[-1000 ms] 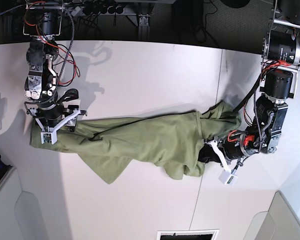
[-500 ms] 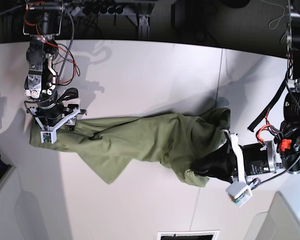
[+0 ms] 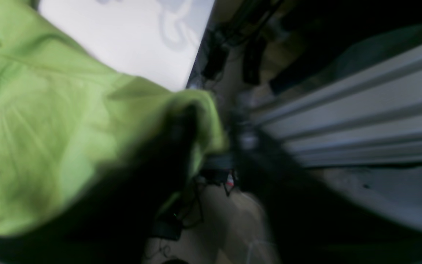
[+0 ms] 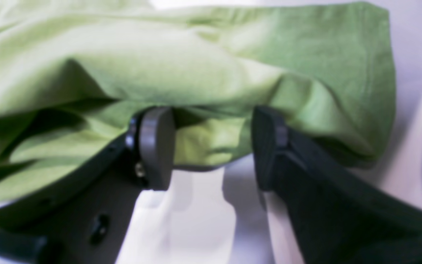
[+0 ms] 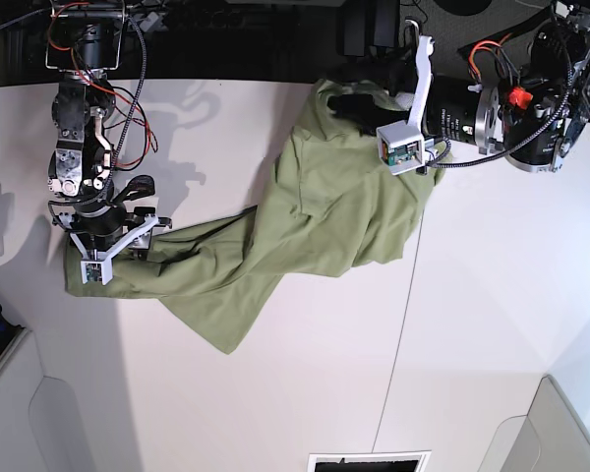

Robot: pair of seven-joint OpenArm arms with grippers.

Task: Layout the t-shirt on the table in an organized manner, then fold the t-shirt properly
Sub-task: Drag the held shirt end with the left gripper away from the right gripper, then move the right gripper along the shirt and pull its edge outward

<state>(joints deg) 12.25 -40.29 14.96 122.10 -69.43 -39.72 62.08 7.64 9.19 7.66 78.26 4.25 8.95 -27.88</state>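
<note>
The t-shirt (image 5: 305, 231) is seen stretched in a long diagonal band across the table (image 5: 492, 324), from the right gripper (image 5: 113, 251) at one end up to the left gripper (image 5: 369, 98) at the table's far edge. In the right wrist view, the right gripper's two dark pads (image 4: 156, 146) are held spread apart, with a fold of the green cloth lying between and above them; white tabletop is visible in the gap below the cloth, and whether either pad presses the fabric cannot be told. In the left wrist view, which is badly blurred, one dark finger (image 3: 152, 172) is seen against a bunched edge of the shirt, and the cloth fills the gap up to the other finger (image 3: 269, 165). The shirt is held there. Beyond the left gripper, the table edge and grey metal rails (image 3: 343, 110) are visible
</note>
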